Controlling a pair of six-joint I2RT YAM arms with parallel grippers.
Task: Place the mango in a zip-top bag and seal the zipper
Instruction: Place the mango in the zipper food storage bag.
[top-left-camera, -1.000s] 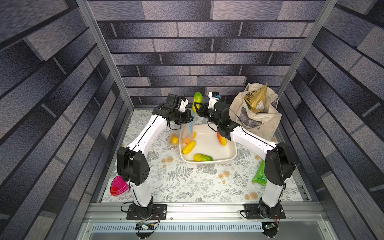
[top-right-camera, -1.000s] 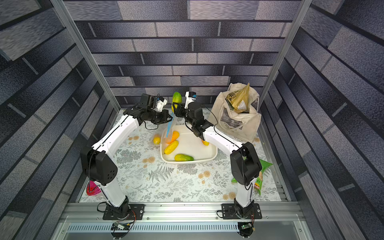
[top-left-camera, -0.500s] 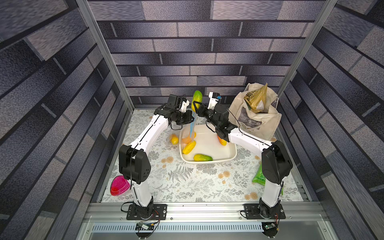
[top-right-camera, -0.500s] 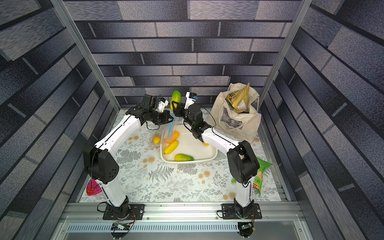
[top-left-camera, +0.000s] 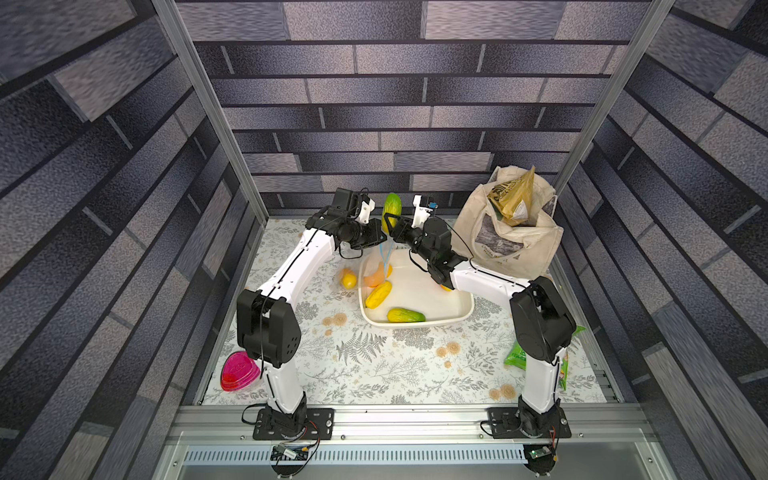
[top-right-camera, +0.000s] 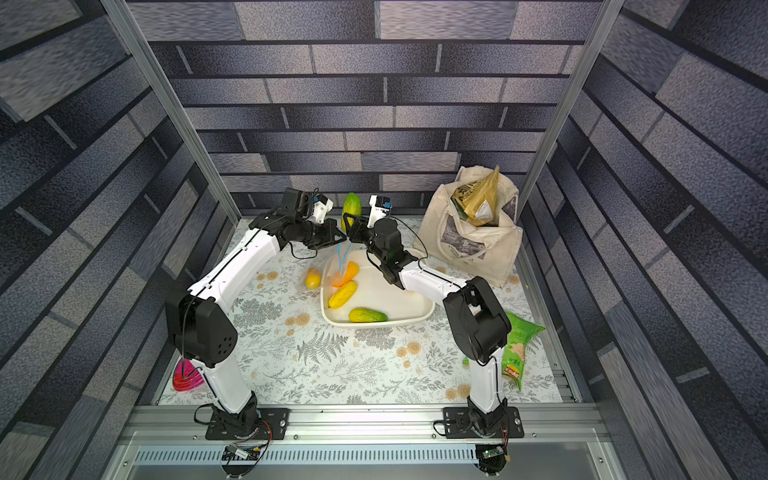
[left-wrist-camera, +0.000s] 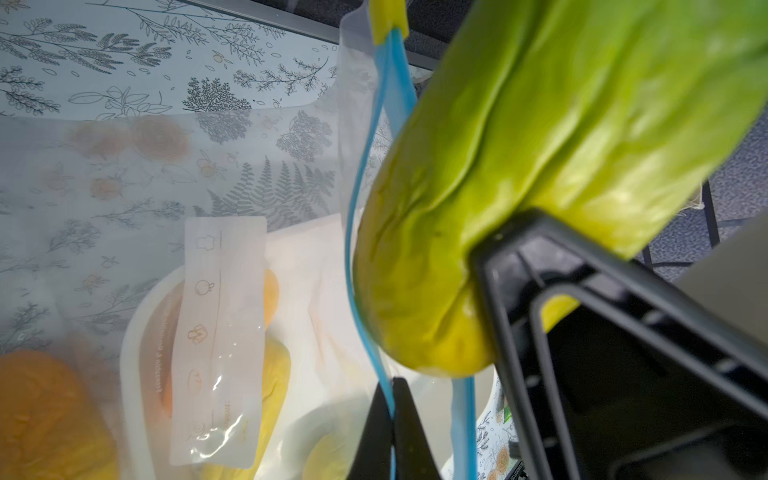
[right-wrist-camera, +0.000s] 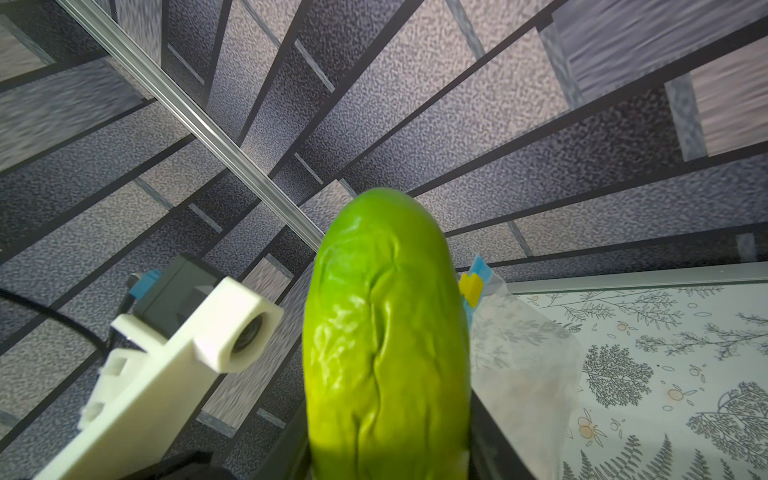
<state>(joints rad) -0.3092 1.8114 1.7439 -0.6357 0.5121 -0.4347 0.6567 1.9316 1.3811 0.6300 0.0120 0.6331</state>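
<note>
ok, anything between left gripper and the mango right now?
Only the zipper: its blue strip, pinched in the left gripper, runs alongside the mango. The left wrist view shows it.

The oblong wrinkled mango (right-wrist-camera: 386, 332) is green fading to yellow. The thin zipper strip (left-wrist-camera: 390, 70) on the clear plastic bag (left-wrist-camera: 124, 174) is light blue, yellow-tipped. Grey ferns pattern the white tablecloth (top-left-camera: 374, 365).

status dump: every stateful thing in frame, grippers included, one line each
left gripper: shut on the zipper, holding the bag up
right gripper: shut on the mango
mango: held roughly upright in the air, lower end at the bag's mouth
zip-top bag: hanging, mouth open
zipper: unsealed, strips apart
white tray: on the table, fruit inside
canvas tote: upright, open, packet sticking out
green snack packet: lying on the table
</note>
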